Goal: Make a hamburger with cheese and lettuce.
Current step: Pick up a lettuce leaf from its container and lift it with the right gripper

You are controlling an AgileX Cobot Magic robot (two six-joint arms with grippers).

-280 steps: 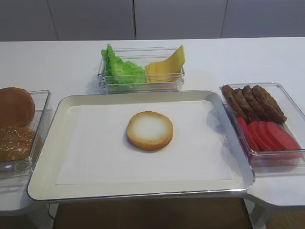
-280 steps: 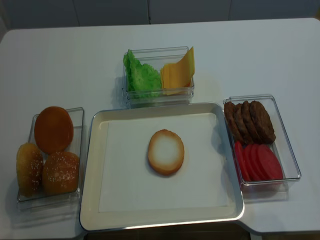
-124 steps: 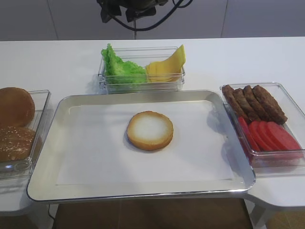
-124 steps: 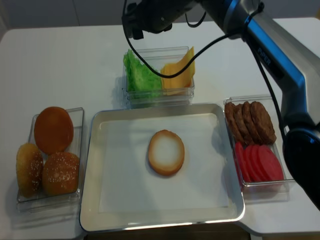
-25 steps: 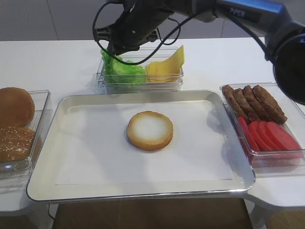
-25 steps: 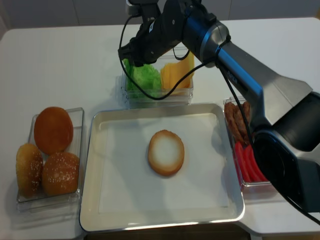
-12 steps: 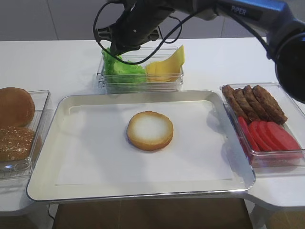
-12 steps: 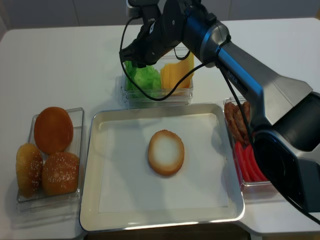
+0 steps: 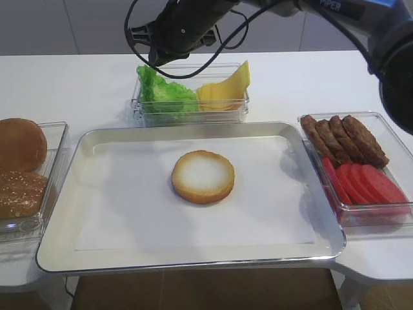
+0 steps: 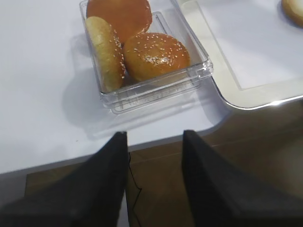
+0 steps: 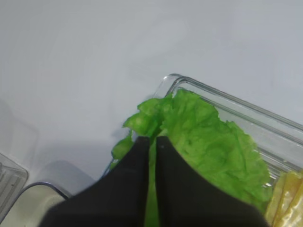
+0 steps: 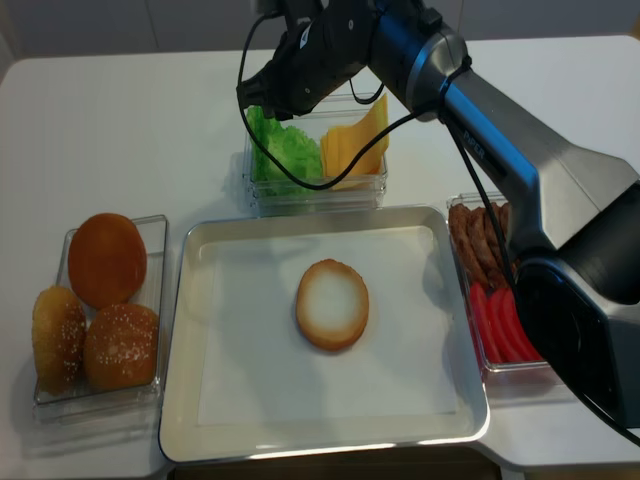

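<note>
The hamburger bun half [image 9: 202, 175], pale face up, lies in the middle of the papered tray [image 9: 59, 213]. The lettuce [image 9: 164, 93] and the cheese slices [image 9: 226, 90] stand in a clear box [image 9: 193, 116] behind the tray. My right gripper [image 9: 153, 61] reaches across to the box's left end, just above it. In the right wrist view its fingers [image 11: 152, 138] are nearly closed on the frilly edge of a lettuce leaf [image 11: 208, 137]. My left gripper [image 10: 154, 135] is open and empty over the table's front left edge.
A clear box of dark domed bun tops [image 9: 19, 168] stands left of the tray and shows in the left wrist view [image 10: 142, 47]. A box of patties and tomato slices [image 9: 361, 161] stands right of it. The right arm and its cable arch over the back box.
Over the last second my right gripper has risen a little from the lettuce end of the box, jaws closed. The bun half and the left gripper have not moved.
</note>
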